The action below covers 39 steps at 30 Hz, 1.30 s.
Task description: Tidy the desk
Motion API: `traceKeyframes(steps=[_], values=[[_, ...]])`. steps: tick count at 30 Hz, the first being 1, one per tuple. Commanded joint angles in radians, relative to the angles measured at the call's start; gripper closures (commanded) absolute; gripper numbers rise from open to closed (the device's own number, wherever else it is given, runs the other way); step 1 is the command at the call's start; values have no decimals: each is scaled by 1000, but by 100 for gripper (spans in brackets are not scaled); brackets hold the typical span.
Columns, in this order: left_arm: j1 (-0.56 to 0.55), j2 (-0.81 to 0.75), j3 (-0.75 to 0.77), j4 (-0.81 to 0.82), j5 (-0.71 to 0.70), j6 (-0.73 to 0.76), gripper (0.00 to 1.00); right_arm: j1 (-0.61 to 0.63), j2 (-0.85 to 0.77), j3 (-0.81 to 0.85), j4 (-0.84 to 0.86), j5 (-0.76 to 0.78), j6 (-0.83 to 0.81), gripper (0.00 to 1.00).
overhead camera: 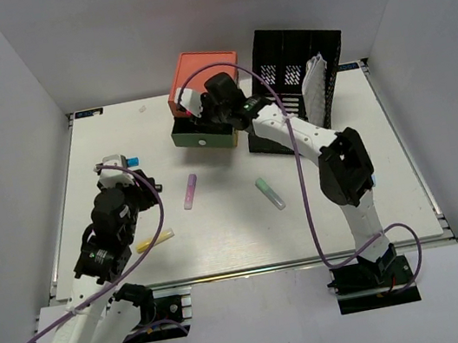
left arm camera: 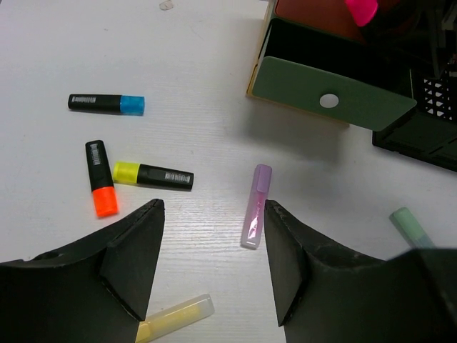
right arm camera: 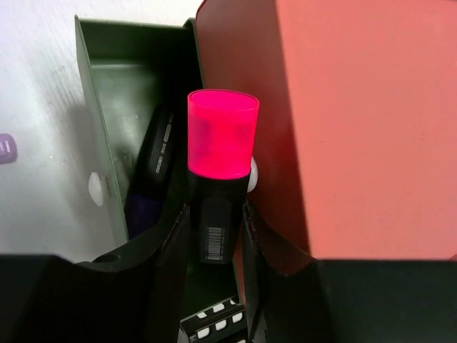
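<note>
The white desk (overhead camera: 239, 231) holds loose highlighters. My right gripper (right arm camera: 216, 214) is shut on a black highlighter with a pink cap (right arm camera: 221, 139), held over the open green drawer (right arm camera: 96, 128) of the orange-topped drawer box (overhead camera: 199, 72). A dark marker (right arm camera: 153, 168) lies inside that drawer. My left gripper (left arm camera: 213, 214) is open and empty above the desk's left side. A purple highlighter (left arm camera: 255, 206) lies just ahead of its right finger, and a pale yellow one (left arm camera: 175, 318) lies between its fingers.
A blue-capped (left arm camera: 107, 103), an orange-capped (left arm camera: 100, 188) and a yellow-capped marker (left arm camera: 152, 175) lie at the left. A green highlighter (overhead camera: 270, 193) lies mid-desk. The black slotted file rack (overhead camera: 295, 68) stands at the back right beside the drawer box.
</note>
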Motion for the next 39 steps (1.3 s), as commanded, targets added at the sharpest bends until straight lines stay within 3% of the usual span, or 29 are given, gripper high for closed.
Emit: traceKeyframes(steps=[1, 2, 3, 4, 7, 10, 13, 15, 18, 19, 20, 22, 25, 27, 28, 29, 30, 31, 33, 36, 39], values=[[4, -6, 3, -2, -10, 9, 32, 2, -11, 56, 54, 83, -24, 100], [4, -8, 3, 1, -8, 9, 32, 2, -9, 55, 32, 78, -20, 100], [4, -8, 3, 0, -8, 9, 32, 4, -11, 56, 22, 71, -10, 94], [4, -8, 3, 1, -8, 10, 32, 4, -12, 58, 8, 63, -4, 80], [4, -12, 3, 0, -6, 10, 32, 5, -23, 58, -32, 54, 26, 54], [4, -14, 1, 1, -8, 9, 32, 10, -40, 61, -72, 35, 55, 46], [4, -12, 1, 1, -6, 6, 32, 8, -55, 72, -119, -6, 92, 44], [4, -9, 0, 1, -8, 6, 32, 8, -72, 81, -153, -21, 112, 46], [4, 2, -2, 1, -8, 1, 41, 2, -130, 73, -179, -82, 166, 67], [4, 6, -4, 3, -5, 0, 60, 4, -149, 61, -202, -109, 187, 89], [4, 12, -4, 3, -5, -2, 70, -7, -208, 41, -212, -183, 222, 98], [4, 35, -2, 3, -14, -13, 90, -11, -337, -75, -224, -286, 261, 100], [4, 95, 3, -5, -31, -34, 96, -33, -518, -307, -216, -490, 329, 100], [13, 181, 13, -13, -54, -56, 93, -53, -609, -507, -192, -599, 378, 95], [13, 219, 38, -31, -54, -59, 90, -62, -693, -572, -167, -632, 384, 86], [41, 259, 55, -45, -42, -66, 79, -80, -730, -633, -163, -684, 367, 77], [52, 341, 71, -62, -36, -69, 75, -97, -767, -737, -160, -704, 353, 57], [64, 379, 108, -89, -31, -71, 69, -109, -822, -785, -161, -721, 338, 48], [104, 457, 148, -114, -26, -75, 58, -143, -885, -906, -167, -756, 294, 39], [177, 515, 237, -135, 1, -74, 44, -180, -930, -1019, -115, -851, 283, 36], [265, 639, 344, -204, 82, -71, 35, -200, -963, -999, -195, -897, 234, 36]])
